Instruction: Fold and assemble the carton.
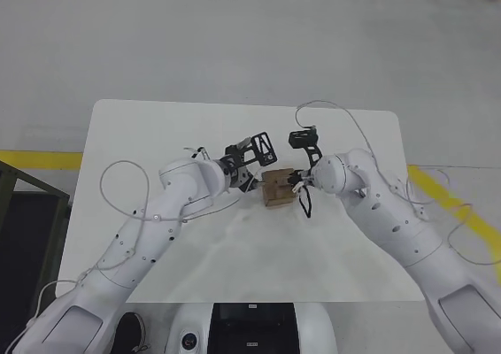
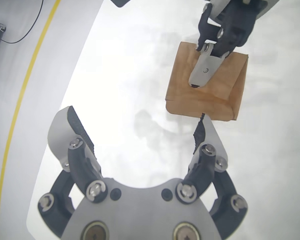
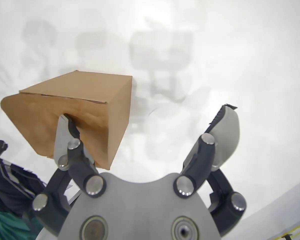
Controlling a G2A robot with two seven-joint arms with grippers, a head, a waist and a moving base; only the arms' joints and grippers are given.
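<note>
The carton (image 1: 275, 188) rests mid-frame in the top view on the surface (image 1: 144, 133), and the right hand (image 3: 146, 116), spread wide, should probably press evenly on its upper face while the left hand (image 2: 136, 113), also spread, braces its side.

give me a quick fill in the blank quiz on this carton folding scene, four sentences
1. The small cardboard carton is ___ in colour.
2. The rectangular table under it is ___.
3. The left end effector has its jaws ___.
4. The right end effector touches the carton with only ___ finger.

Missing words: brown; white; open; one.
</note>
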